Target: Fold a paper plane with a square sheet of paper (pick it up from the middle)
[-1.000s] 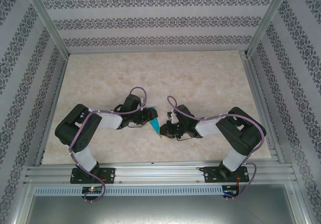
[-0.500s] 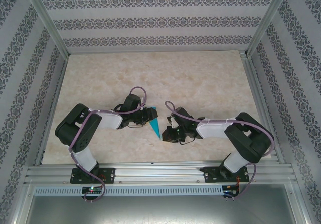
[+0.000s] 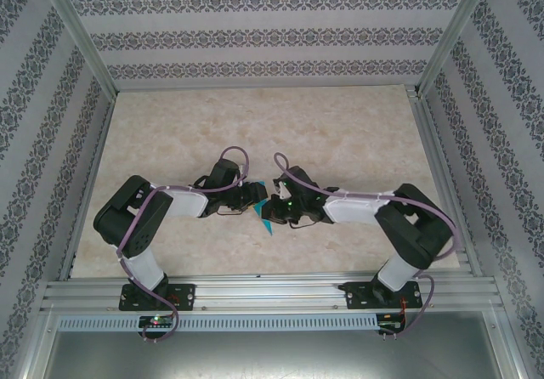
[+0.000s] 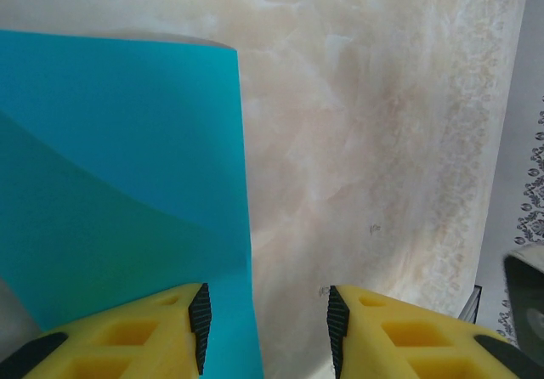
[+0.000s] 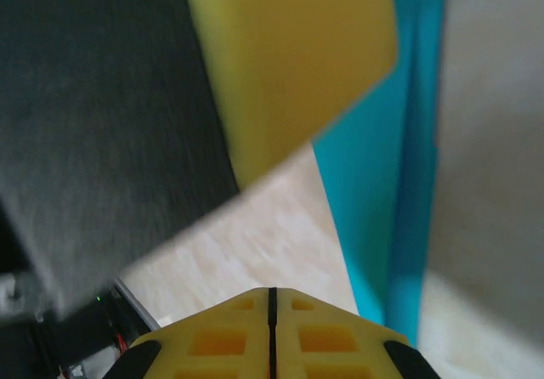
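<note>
Paper sheet (image 3: 267,223), turquoise and folded to a narrow pointed shape, is seen on the marble table (image 3: 255,124) between the two gripper tips, just on the base side of them.

Left gripper (image 3: 260,200): in the left wrist view the jaws (image 4: 265,328) are parted, and bare table (image 4: 365,141) is seen through most of the gap. The paper (image 4: 119,183) is spread ahead of the left-hand finger (image 4: 136,336). Its straight edge runs back into the gap just beside that finger's pad. The other finger is kept clear of it. Nothing is clamped, and contact with the pad cannot be told.

Right gripper (image 3: 277,206): in the right wrist view the fingers (image 5: 272,298) are pressed together, with only a seam left between them and nothing caught there. The paper (image 5: 382,183) is seen as a blue strip ahead and to the right of the tips, apart from them. A yellow finger (image 5: 289,65) of the left gripper is seen close above, blurred.
</note>
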You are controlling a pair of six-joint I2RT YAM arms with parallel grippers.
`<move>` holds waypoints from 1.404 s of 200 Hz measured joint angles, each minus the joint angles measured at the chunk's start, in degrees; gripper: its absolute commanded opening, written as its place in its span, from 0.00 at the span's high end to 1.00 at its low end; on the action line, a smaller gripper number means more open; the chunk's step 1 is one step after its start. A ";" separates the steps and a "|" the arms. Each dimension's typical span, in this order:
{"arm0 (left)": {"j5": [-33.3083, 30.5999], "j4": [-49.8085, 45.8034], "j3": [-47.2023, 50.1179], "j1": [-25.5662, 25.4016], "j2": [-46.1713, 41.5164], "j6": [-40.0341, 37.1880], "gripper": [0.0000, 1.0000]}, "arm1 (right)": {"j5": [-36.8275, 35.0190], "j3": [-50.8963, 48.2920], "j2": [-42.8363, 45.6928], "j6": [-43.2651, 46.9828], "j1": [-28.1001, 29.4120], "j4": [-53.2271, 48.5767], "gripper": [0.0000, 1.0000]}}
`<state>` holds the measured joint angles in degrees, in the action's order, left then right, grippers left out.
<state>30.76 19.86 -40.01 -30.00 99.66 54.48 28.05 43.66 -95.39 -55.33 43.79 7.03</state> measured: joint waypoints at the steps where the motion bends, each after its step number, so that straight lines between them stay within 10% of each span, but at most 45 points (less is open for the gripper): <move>1: 0.00 0.00 0.00 0.00 0.00 0.00 0.55 | 0.00 0.04 -0.11 -0.07 0.00 0.07 0.92; 281: -0.50 -0.81 -0.55 0.07 0.33 2.78 0.56 | 0.59 -7.82 8.92 2.80 -1.01 -3.98 0.87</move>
<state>30.26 19.05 -40.56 -29.93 99.98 57.25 28.64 35.83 -86.48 -52.53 42.78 3.05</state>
